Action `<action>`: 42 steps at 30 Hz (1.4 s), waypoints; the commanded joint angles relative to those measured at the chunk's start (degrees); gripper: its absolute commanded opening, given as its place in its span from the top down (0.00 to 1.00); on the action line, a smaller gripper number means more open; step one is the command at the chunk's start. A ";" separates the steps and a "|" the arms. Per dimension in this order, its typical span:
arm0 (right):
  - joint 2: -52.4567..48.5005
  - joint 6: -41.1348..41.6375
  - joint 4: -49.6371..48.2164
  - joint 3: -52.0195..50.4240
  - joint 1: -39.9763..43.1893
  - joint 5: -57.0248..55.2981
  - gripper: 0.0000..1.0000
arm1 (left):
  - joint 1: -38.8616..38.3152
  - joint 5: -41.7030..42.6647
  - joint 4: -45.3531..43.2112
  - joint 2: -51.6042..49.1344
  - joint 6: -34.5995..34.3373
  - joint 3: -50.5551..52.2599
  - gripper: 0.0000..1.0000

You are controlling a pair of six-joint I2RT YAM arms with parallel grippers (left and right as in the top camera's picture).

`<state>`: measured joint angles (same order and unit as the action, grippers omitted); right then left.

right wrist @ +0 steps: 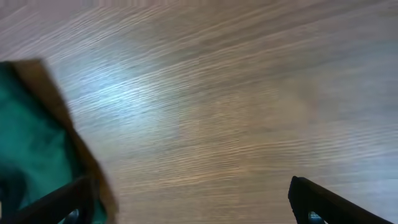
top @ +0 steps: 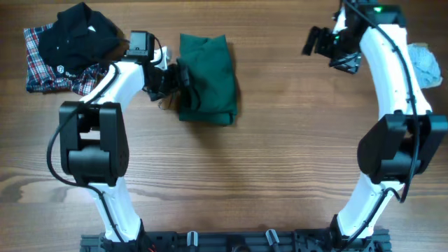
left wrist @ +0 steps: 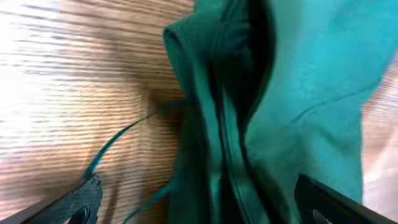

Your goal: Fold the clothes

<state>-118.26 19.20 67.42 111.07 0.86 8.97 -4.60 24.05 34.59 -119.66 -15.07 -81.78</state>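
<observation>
A folded dark green garment [top: 208, 73] lies on the table at the back, left of centre. My left gripper [top: 180, 78] is at its left edge. In the left wrist view the green garment [left wrist: 292, 93] fills the middle and right of the frame, and my left gripper [left wrist: 205, 208] is open with its fingers on either side of the layered folded edge. A thin green drawstring [left wrist: 118, 142] trails onto the wood. My right gripper [top: 318, 42] is open and empty above bare table at the back right. In the right wrist view it [right wrist: 196, 208] is over wood, with the green garment [right wrist: 25, 137] at the far left.
A pile with a black shirt [top: 77, 33] on a plaid shirt [top: 38, 70] sits at the back left corner. A light blue cloth [top: 424, 64] lies at the right edge behind my right arm. The wooden table [top: 280, 154] stretches across the front.
</observation>
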 commanded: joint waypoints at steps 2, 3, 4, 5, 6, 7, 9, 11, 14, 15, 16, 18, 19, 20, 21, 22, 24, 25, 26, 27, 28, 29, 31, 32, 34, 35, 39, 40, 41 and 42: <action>0.74 -1.22 0.85 0.57 2.95 1.60 0.00 | -1.01 12.74 -3.21 -5.81 2.89 0.61 0.00; 0.74 -1.29 0.83 0.57 3.26 1.60 0.00 | -1.60 12.98 -3.63 -6.05 2.80 0.61 0.00; 0.74 -1.29 0.83 0.57 3.34 1.60 0.00 | -2.32 12.96 -3.69 -6.05 2.69 0.61 0.00; 0.74 -1.44 0.83 0.57 3.34 1.60 0.00 | -3.45 12.96 -3.67 -6.05 2.67 0.61 0.00; 0.74 -1.49 0.81 0.57 3.34 1.60 0.00 | -4.37 12.92 -3.63 -6.05 2.64 0.61 0.00; 0.74 -1.49 0.81 0.57 3.34 1.60 0.00 | -5.09 12.31 -3.54 -6.08 2.14 0.61 0.00; 0.74 -1.77 0.90 0.57 3.34 1.62 0.00 | -7.06 8.22 -3.61 -6.10 -0.13 0.61 0.00; 0.74 -2.64 1.18 0.57 3.34 1.62 0.00 | -7.96 6.25 -3.63 -6.10 -0.59 0.61 0.04; 0.74 -2.71 1.75 0.57 3.34 1.60 0.00 | -7.96 6.25 -4.00 -6.14 -0.61 0.61 0.45; 0.74 -2.69 1.86 0.57 3.34 1.60 0.00 | -7.76 6.25 -4.20 -6.14 -0.79 0.61 0.62; 0.74 -2.71 1.90 0.57 3.34 1.60 0.00 | -7.65 6.25 -4.26 -6.14 -0.81 0.61 0.74; 0.74 -2.69 1.92 0.57 3.34 1.60 0.00 | -7.39 6.25 -4.66 -6.14 -0.79 0.61 0.96; 0.74 -2.71 1.95 0.57 3.34 1.60 0.00 | -7.23 6.25 -5.16 -6.14 -0.76 0.61 0.96; 0.74 -2.71 1.95 0.57 3.34 1.57 0.00 | -7.19 6.27 -5.64 -6.14 -0.74 0.59 0.96; 0.74 -2.71 1.95 0.57 3.34 1.57 0.00 | -7.10 6.25 -6.21 -6.12 -0.76 0.52 0.96; 0.74 -2.71 1.95 0.57 3.34 1.57 0.00 | -7.04 6.27 -6.71 -6.05 -0.76 0.28 0.96; 0.74 -2.73 1.95 0.57 3.34 1.55 0.00 | -6.71 6.27 -6.82 -5.79 -0.74 -0.50 0.96; 0.74 -2.73 1.95 0.57 3.34 1.42 0.00 | -6.25 6.25 -6.78 -5.40 -0.52 -1.49 0.96; 0.74 -2.73 1.92 0.57 3.34 1.36 0.00 | -5.84 6.25 -6.75 -4.98 -0.52 -2.12 0.96; 0.74 -2.73 1.95 0.57 3.34 1.36 0.00 | -5.11 6.25 -6.75 -4.24 -0.35 -3.19 0.96; 0.74 -2.75 1.92 0.57 3.34 1.36 0.00 | -4.50 5.99 -6.75 -3.58 -0.33 -3.91 0.96; 0.74 -2.73 1.90 0.57 3.34 1.36 0.00 | -3.43 5.35 -6.71 -2.38 -0.35 -4.92 0.96; 0.74 -2.75 1.86 0.57 3.34 1.31 0.00 | -1.53 2.99 -6.03 -0.52 -0.31 -6.25 0.96; 0.74 -2.73 1.84 0.57 3.34 1.11 0.00 | -0.57 1.55 -5.62 0.33 0.00 -6.73 0.96; 0.74 -2.73 1.66 0.57 3.34 0.90 0.00 | 1.25 0.13 -5.38 2.14 3.21 -7.30 0.96; 0.74 -2.71 1.51 0.57 3.34 0.90 0.00 | 1.79 -0.79 -5.42 2.89 3.91 -7.45 0.96; 0.74 -2.60 1.05 0.57 3.34 0.92 0.00 | 3.54 -6.43 -6.29 5.29 5.05 -7.91 0.96; 0.74 -2.60 1.09 0.57 3.34 0.92 0.00 | 3.98 -7.76 -7.15 5.57 6.91 -7.93 0.96; 0.74 -2.60 1.20 0.57 3.34 0.92 0.00 | 4.31 -8.92 -7.85 5.66 7.93 -7.93 0.96; 0.74 -2.67 1.27 0.57 3.34 0.92 0.00 | 4.59 -10.69 -8.46 5.66 8.96 -7.93 0.96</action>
<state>-118.26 17.63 68.71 111.07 4.27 9.63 -0.91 19.64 27.81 -116.20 -11.35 -88.25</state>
